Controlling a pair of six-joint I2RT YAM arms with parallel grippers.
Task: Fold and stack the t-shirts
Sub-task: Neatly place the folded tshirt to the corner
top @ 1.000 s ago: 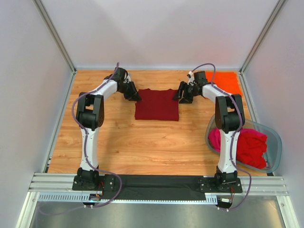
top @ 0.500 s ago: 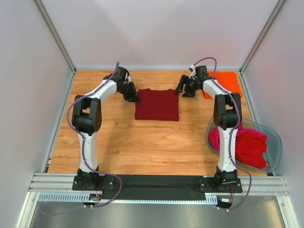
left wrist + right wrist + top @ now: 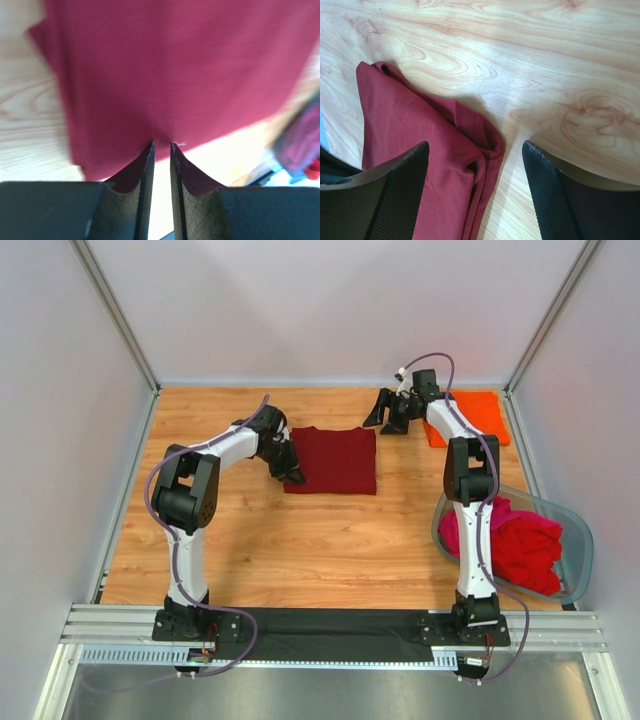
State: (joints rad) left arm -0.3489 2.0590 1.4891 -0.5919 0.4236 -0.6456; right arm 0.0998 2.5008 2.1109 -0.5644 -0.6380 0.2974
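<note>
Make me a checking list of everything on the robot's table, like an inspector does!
Surface: wooden table, no spills seen.
Job's things: maroon t-shirt folded flat mid-table; orange t-shirt folded at the far right corner; magenta-pink shirt and red shirt crumpled in the tub.
Clutter: grey tub at the near right side; nothing else seen.
Grippers: left gripper has its fingers nearly together at the maroon t-shirt's near-left corner, pinch unclear; right gripper is open over its far-right corner.
Cables: purple cables loop along both arms, off the cloth.
Surroundings: pale walls; metal rail along the near edge.
</note>
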